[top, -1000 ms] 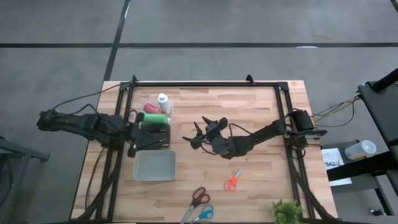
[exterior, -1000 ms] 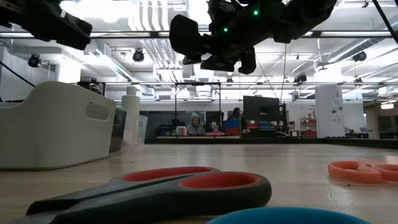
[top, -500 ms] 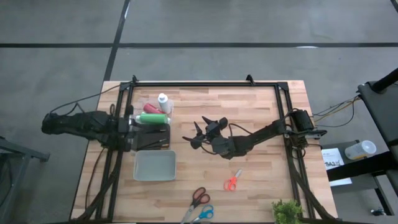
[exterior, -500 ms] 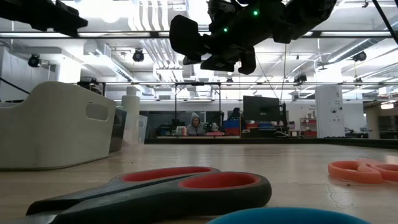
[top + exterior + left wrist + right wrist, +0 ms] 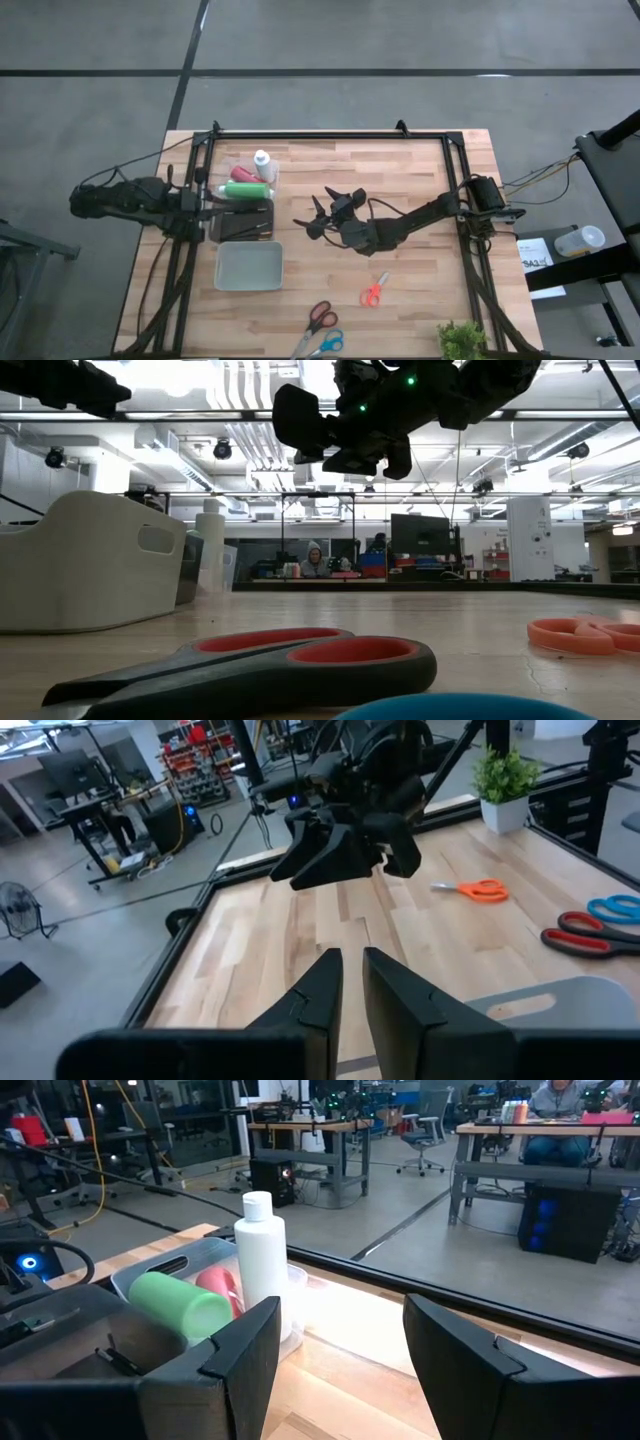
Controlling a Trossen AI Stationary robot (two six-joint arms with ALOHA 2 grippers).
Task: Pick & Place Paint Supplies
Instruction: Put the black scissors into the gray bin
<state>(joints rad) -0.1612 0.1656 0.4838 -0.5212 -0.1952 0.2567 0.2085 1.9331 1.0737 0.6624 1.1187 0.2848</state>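
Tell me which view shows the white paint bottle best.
The right wrist view: the white paint bottle stands upright there, seen whole from cap to body. The high view shows it from above at a slant; the low view shows a dim silhouette; the left wrist view misses it.
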